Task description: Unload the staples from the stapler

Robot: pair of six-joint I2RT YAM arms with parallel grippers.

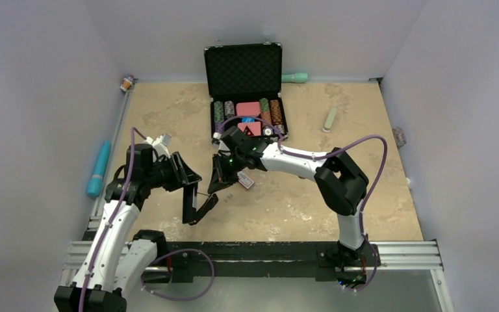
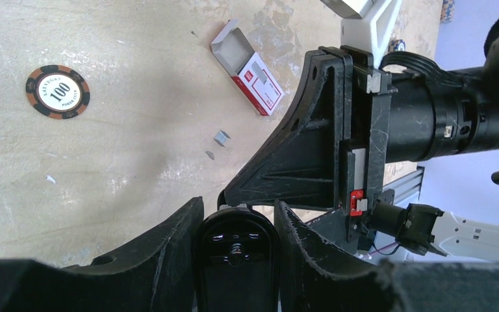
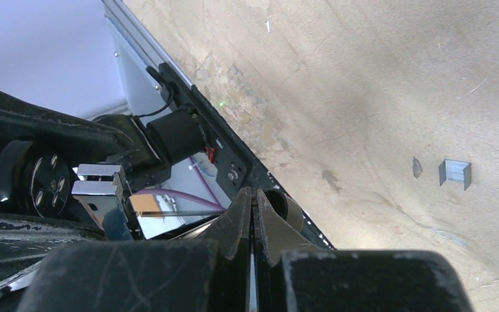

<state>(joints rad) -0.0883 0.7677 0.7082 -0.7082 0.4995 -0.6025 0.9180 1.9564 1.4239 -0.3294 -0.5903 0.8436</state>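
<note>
My left gripper (image 2: pixel 237 208) clamps the stapler (image 2: pixel 236 257). The staples (image 2: pixel 221 137) lie loose on the table (image 2: pixel 104 182), at 3 o'clock from it. My right gripper (image 3: pixel 253 195) is nearer, its jaws pressed together with nothing visible between them.

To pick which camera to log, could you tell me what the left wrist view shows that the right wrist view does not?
Only left wrist: the poker chip, the open red-and-white box, and the stapler with its end clamped in the left gripper. Only right wrist: a thin stretched spring. Both: the staples lying on the table, and the right gripper.
</note>
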